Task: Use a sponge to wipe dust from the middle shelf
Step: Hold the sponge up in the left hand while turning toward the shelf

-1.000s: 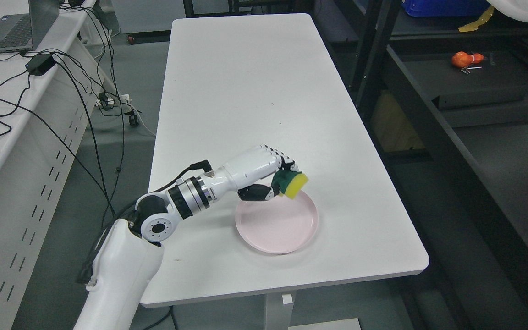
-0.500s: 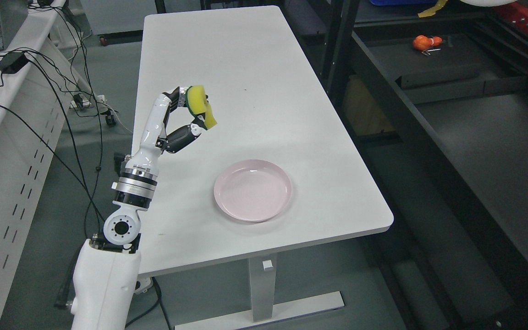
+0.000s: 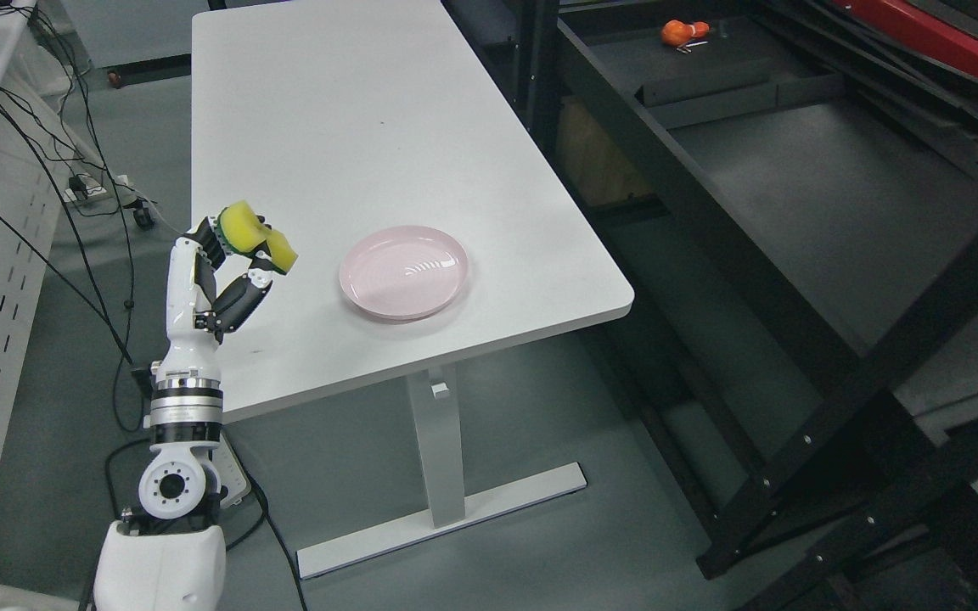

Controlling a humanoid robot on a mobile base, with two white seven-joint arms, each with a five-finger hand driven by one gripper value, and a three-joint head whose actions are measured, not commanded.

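Observation:
A yellow sponge point(image 3: 255, 237) with a green scouring side is held up in the air by my left hand point(image 3: 234, 255), whose fingers and thumb are curled around it. The forearm stands nearly upright over the near left corner of the white table point(image 3: 319, 110). An empty pink plate point(image 3: 404, 271) lies on the table to the right of the hand. To the right stands a black metal rack; its broad dark shelf point(image 3: 803, 195) is bare in the middle. My right arm is not in sight.
An orange object point(image 3: 677, 32) lies at the far end of the rack's shelf, near a low black box point(image 3: 735, 89). Black diagonal rack posts point(image 3: 837, 416) cross the lower right. Cables point(image 3: 73, 170) hang by a white desk at the left.
The whole picture has shifted left and up, so the camera has turned towards the rack. My left hand, which lifted the sponge off the plate area, stays raised upright with it.

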